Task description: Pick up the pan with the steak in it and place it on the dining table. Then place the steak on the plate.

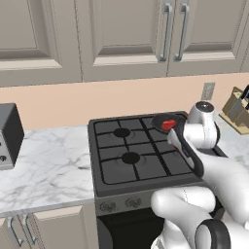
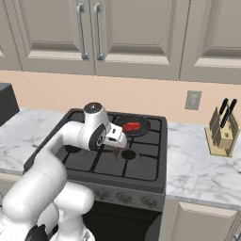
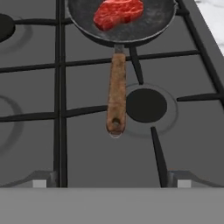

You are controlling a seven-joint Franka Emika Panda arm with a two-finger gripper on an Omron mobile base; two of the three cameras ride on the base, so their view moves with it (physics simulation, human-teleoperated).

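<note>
The black pan (image 2: 136, 127) sits on the back right burner of the stove (image 2: 141, 167), with the red steak (image 2: 132, 126) inside it. In the hand view the pan (image 3: 144, 26) and steak (image 3: 118, 12) lie at the top, and the brown handle (image 3: 116, 94) runs down toward me. My gripper (image 3: 111, 183) hovers above the handle's free end, open wide with nothing between its fingertips (image 3: 39, 181). From the right base view the gripper (image 2: 116, 145) points down over the handle. The pan (image 1: 160, 119) and steak (image 1: 168, 124) are partly hidden by my arm. The dining table and the plate are out of view.
A wooden knife block (image 2: 222, 134) stands on the marble counter (image 2: 202, 174) right of the stove. A dark appliance (image 1: 7, 138) sits on the counter (image 1: 48, 165) at the left. Wall cabinets (image 2: 136, 33) hang above. The front burner (image 3: 146, 105) lies beside the handle.
</note>
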